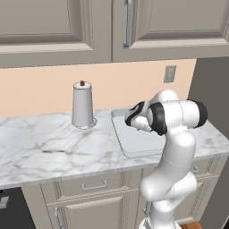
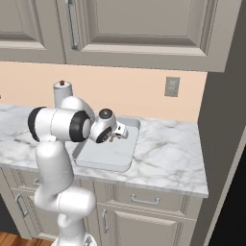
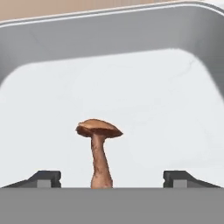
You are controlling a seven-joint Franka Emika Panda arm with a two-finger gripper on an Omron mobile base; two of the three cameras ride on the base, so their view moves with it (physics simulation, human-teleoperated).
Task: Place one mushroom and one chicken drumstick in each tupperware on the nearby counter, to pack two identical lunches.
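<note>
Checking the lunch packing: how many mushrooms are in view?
1: the mushroom stands between the open gripper tips over the tupperware. Others may be hidden.

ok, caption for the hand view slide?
Open gripper straddling a mushroom, fingers apart from its stem, above the tupperware floor.

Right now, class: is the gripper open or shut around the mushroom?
Open. In the hand view the gripper has its fingertips spread wide, both clear of the mushroom standing between them.

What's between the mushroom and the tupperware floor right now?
Nothing visible. The mushroom stands between the open gripper fingertips, clear of both, over the bare floor of the tupperware, inside its rim.
</note>
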